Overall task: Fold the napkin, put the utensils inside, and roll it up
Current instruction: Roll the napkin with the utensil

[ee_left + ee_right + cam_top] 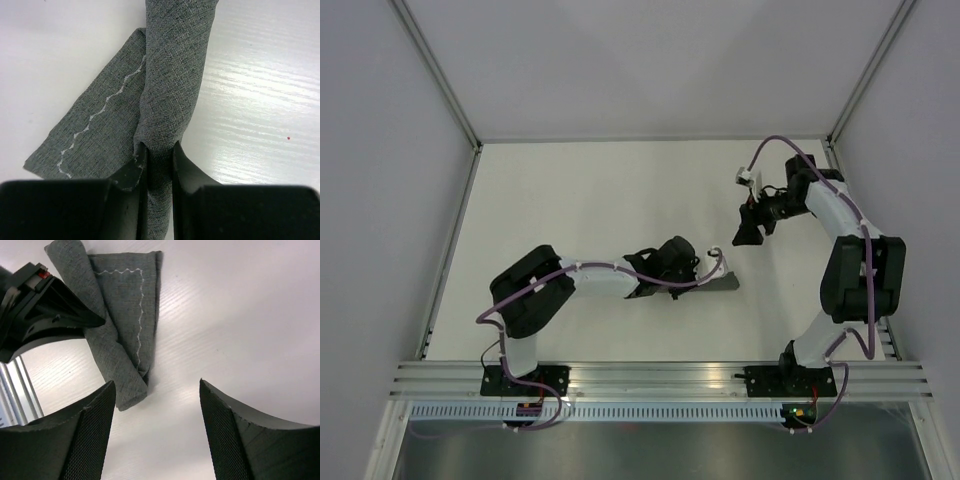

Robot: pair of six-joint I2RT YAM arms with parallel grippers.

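The dark grey napkin [172, 75] lies rolled into a narrow tube on the white table, with a loose flap showing the pale stitched line [95, 130] at its left. My left gripper [159, 150] is shut on the middle of the roll. In the top view the roll [723, 283] sticks out to the right of the left gripper [703, 277]. My right gripper [748, 235] hovers open and empty above and behind the roll. In the right wrist view the napkin [117, 330] lies beyond the right gripper [156, 390]. The fork is hidden.
The left gripper's black body [40, 305] shows at the upper left of the right wrist view. A metal rail [660, 378] runs along the table's near edge, and white walls [380, 180] enclose the sides and back.
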